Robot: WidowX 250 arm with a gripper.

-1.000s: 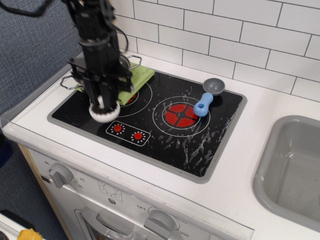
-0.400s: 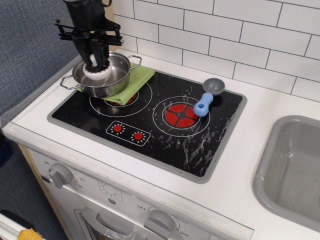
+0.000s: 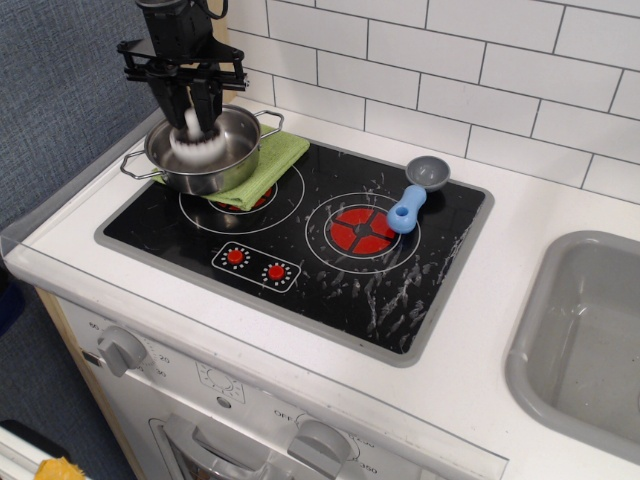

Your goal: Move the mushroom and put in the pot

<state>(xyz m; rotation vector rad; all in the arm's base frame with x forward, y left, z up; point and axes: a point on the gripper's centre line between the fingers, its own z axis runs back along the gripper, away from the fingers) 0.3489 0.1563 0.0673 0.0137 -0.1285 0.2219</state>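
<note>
While the stove top (image 3: 300,250) filled the middle of the scene, with the grey sink (image 3: 585,335) at the far right, what mattered lay at the far left corner of the cooktop. A steel pot (image 3: 205,165) sat there on a green cloth (image 3: 265,165) over the left burner, its wire handles pointing left and far-right. Directly above the pot hung the black gripper (image 3: 192,112), aimed straight down, and the mushroom (image 3: 193,148) lay immediately beneath its fingertips, inside the pot's rim, white cap low and stem pointing up toward the jaws. So the mushroom's axis ran vertical, in line with the gripper, with nothing offset to either side. Whether the jaws pinched the stem or had parted from it could not be told; the picture was blurred just there. Judging by this, only a release and a straight lift remained. A blue-handled scoop (image 3: 415,195) lay well to the right, clear of the work. Small numerals showed by the front knobs (image 3: 122,348), too small to read reliably
</note>
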